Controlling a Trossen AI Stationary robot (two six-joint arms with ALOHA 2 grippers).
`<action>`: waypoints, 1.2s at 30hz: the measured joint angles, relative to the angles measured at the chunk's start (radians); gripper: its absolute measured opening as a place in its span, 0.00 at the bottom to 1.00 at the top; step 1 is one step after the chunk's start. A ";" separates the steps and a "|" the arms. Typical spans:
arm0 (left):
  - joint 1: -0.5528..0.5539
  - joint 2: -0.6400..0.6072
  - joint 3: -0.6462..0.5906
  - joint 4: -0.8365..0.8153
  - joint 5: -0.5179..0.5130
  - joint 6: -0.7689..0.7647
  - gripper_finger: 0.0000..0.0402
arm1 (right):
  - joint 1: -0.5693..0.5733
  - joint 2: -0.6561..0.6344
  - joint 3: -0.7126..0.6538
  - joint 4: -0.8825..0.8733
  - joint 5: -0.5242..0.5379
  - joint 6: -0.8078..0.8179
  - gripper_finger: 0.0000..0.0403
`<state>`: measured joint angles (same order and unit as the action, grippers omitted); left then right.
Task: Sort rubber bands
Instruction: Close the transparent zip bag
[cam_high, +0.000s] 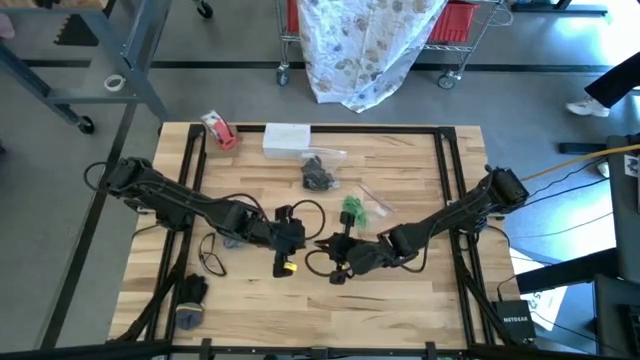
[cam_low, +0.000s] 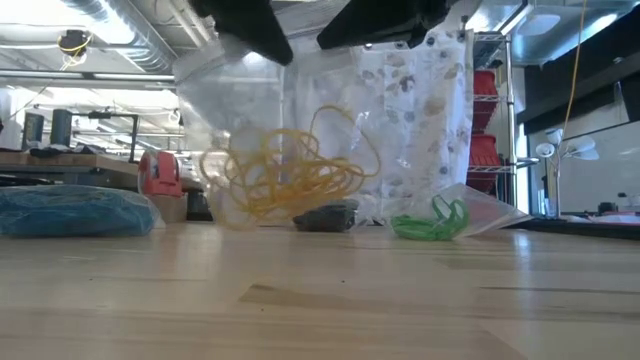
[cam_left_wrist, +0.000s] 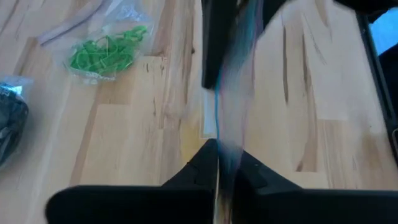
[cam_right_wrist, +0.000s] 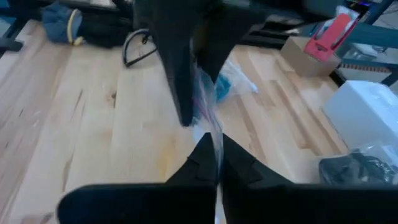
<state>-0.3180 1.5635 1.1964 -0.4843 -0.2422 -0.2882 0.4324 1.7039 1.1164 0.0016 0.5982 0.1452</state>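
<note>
Both arms reaching toward the middle of the wooden table (cam_high: 400, 290), pincers meeting near its front half. Left pincer (cam_high: 290, 238) and right pincer (cam_high: 345, 262) closed, each pinching an edge of one clear plastic bag (cam_low: 250, 120) (thin film visible between the fingertips in both wrist views). Bag raised off the table, hanging between the two pincers. Inside the bag: tan-yellow rubber bands (cam_low: 290, 170), a loose tangle sagging toward the bag's lower part, seen in the low view.

Green rubber bands (cam_high: 353, 210) lying on the table in their own clear bag, just behind the right pincer. Black rubber bands (cam_high: 318, 175) in another clear bag (cam_high: 325, 160) farther back, near a white box (cam_high: 287, 138). Red-and-white tape roll (cam_high: 220, 130) at the rear left of the table, beside the white box. Blue rubber bands (cam_low: 70, 212) in a heap on the table near the left arm, close to the low camera. Black-framed glasses (cam_high: 212, 255) lying on the table at the left arm's side.
</note>
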 joint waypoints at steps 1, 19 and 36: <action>0.003 0.000 0.007 0.000 0.006 -0.003 0.05 | 0.000 0.000 0.000 -0.003 -0.008 0.004 0.01; 0.058 0.001 0.040 -0.030 0.058 0.045 0.12 | -0.001 0.000 0.000 -0.012 -0.015 0.006 0.00; 0.046 0.000 0.037 -0.045 0.039 0.058 0.00 | 0.000 -0.026 0.000 0.021 -0.049 0.090 0.20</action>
<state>-0.2721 1.5639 1.2339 -0.5297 -0.2028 -0.2298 0.4319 1.6775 1.1168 0.0226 0.5497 0.2348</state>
